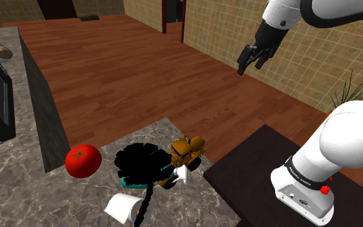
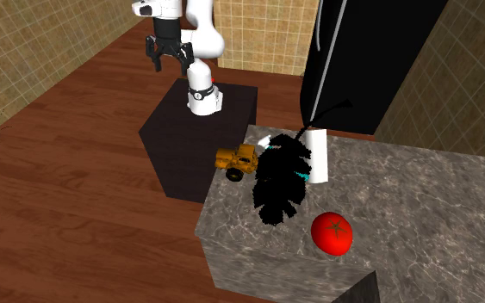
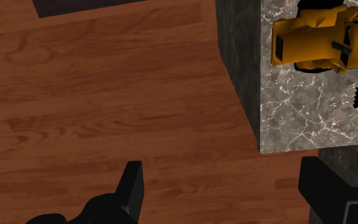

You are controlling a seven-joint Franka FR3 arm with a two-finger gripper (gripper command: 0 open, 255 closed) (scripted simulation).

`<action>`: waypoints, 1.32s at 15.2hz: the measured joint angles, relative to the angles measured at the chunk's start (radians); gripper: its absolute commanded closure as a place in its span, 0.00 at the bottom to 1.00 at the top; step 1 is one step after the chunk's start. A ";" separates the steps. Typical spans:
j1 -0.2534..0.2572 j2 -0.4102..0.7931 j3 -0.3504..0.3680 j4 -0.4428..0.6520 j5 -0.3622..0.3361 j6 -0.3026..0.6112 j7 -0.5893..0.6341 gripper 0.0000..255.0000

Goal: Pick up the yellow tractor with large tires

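The gripper (image 1: 251, 64) is open wide. Its two black fingers (image 3: 131, 188) stand far apart. They hold nothing and touch nothing. The gripper hangs high in the air over the wood floor (image 3: 107, 95), out past the side of the counter (image 3: 298, 121).

The tractor (image 3: 323, 41) is yellow with big black tires. It sits on the counter, close to the edge, near the corner that faces the stand (image 2: 180, 146). It is well below the gripper and off to one side of it.

There is lots of open room all around the gripper. On the tractor's far side, a black fluffy thing (image 2: 279, 185) lies just beside it. A white roll (image 2: 318, 157) lies on its side by the black thing. A red tomato (image 2: 332, 232) sits well apart, farther in on the counter.
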 measured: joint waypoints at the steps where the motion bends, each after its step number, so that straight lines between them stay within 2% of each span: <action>1: 0.012 -0.010 0.018 -0.032 0.013 0.030 0.016 0.00; 6: 0.076 -0.037 0.107 -0.161 0.074 0.173 0.090 0.00; 14: 0.173 0.090 0.297 -0.294 0.169 0.502 0.240 0.00; 17: 0.186 0.184 0.383 -0.327 0.188 0.655 0.304 0.00; 20: 0.160 0.303 0.494 -0.317 0.179 0.793 0.387 0.00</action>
